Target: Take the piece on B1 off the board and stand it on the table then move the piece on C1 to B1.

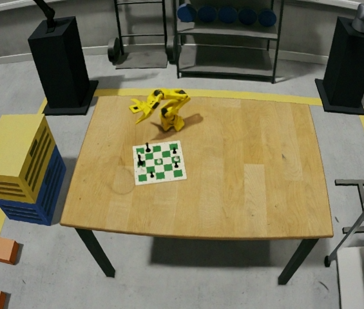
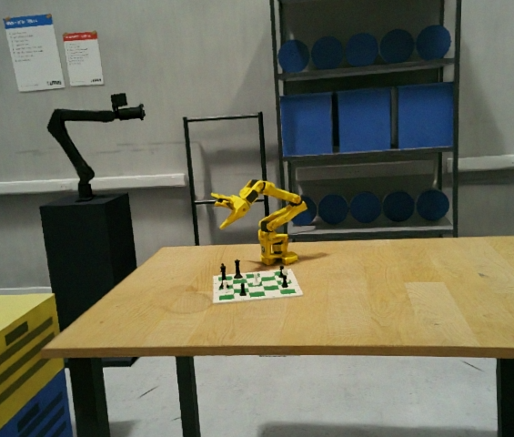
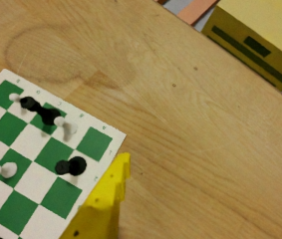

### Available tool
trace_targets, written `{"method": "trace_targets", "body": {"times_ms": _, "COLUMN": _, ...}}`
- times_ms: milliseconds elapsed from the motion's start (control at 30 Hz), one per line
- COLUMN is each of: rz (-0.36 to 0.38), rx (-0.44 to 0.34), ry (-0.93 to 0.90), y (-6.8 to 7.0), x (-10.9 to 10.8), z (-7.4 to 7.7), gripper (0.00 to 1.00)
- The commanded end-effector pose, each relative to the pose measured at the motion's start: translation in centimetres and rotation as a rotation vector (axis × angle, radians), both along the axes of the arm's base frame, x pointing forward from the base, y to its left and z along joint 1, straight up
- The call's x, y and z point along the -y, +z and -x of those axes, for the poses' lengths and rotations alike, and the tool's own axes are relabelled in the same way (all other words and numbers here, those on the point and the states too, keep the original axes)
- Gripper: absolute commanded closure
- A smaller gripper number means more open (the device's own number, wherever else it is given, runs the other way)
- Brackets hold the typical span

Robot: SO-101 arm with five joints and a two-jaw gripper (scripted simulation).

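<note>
The green-and-white chessboard (image 1: 159, 164) lies on the wooden table in front of the arm's base. Several black pieces and a few white ones stand on it. It also shows in the exterior view (image 2: 257, 285). In the wrist view a black piece (image 3: 71, 165) stands near the board's corner, with a white piece (image 3: 68, 128) and a black piece (image 3: 48, 116) farther along the edge. The edge letters are too small to read. My gripper (image 1: 135, 114) hangs open and empty in the air, behind and left of the board (image 2: 219, 212). Only one yellow jaw (image 3: 107, 198) shows in the wrist view.
The arm's yellow base (image 1: 172, 122) stands just behind the board. A yellow-and-blue box (image 1: 19, 166) stands on the floor left of the table. A black pedestal (image 1: 60, 63) stands behind the table's left corner. A faint ring stain (image 1: 122, 181) marks the wood left of the board.
</note>
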State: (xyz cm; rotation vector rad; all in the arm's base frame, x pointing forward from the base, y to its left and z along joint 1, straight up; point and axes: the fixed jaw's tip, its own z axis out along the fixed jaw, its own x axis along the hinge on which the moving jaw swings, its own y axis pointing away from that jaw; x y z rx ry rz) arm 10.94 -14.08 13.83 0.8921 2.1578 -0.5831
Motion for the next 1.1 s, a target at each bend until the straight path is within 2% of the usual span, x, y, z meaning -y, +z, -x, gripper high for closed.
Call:
{"method": "trace_targets", "body": {"times_ms": 0, "rz": -0.012, "rx": 0.028, "ry": 0.089, "y": 0.0, "x": -2.1, "z": -0.8, "gripper": 0.26}}
{"method": "trace_targets", "body": {"times_ms": 33, "rz": -0.012, "rx": 0.028, "ry": 0.089, "y": 0.0, "x": -2.1, "z": -0.8, "gripper": 0.26}}
{"method": "trace_targets", "body": {"times_ms": 100, "rz": -0.008, "rx": 0.056, "ry": 0.172, "y": 0.3, "x": -3.8, "z": -1.3, "gripper": 0.34}}
{"method": "trace_targets", "body": {"times_ms": 167, "rz": -0.008, "rx": 0.056, "ry": 0.172, "y": 0.3, "x": -3.8, "z": -1.3, "gripper": 0.34}}
{"method": "trace_targets", "body": {"times_ms": 233, "rz": -0.006, "rx": 0.084, "ry": 0.252, "y": 0.4, "x": -5.5, "z": -1.7, "gripper": 0.42}}
{"method": "trace_targets", "body": {"times_ms": 533, "rz": -0.012, "rx": 0.143, "ry": 0.417, "y": 0.5, "x": -8.7, "z": -1.8, "gripper": 0.57}}
{"method": "trace_targets", "body": {"times_ms": 1067, "rz": -0.014, "rx": 0.153, "ry": 0.444, "y": 0.5, "x": -9.1, "z": -1.7, "gripper": 0.6}}
